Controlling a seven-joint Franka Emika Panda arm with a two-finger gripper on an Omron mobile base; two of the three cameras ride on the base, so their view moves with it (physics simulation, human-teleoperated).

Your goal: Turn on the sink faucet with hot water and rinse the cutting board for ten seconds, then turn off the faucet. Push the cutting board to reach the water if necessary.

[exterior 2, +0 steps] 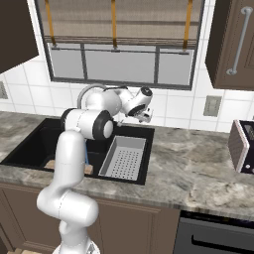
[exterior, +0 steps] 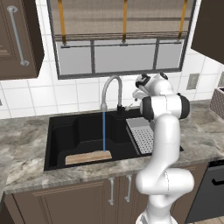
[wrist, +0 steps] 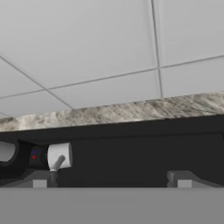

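The silver gooseneck sink faucet [exterior: 111,85] pours a thin blue stream of water [exterior: 103,131] onto the right end of the tan cutting board [exterior: 88,157]. The board lies flat at the front of the black sink [exterior: 61,144]. My gripper [exterior: 132,102] hovers open just right of the faucet's base, at the back of the sink, holding nothing. In the hand view the faucet's small lever handle [wrist: 58,156] sits just above my left fingertip [wrist: 40,180], with my gripper [wrist: 112,181] spread wide to its right. My arm hides most of the cutting board [exterior 2: 88,169] in the right base view.
A grey perforated drainer tray [exterior: 142,136] fills the sink's right side, under my forearm. A toaster [exterior 2: 242,146] stands at the counter's far right. White tile wall [wrist: 109,52] and a window lie behind the faucet. Dark cabinets hang at both upper sides.
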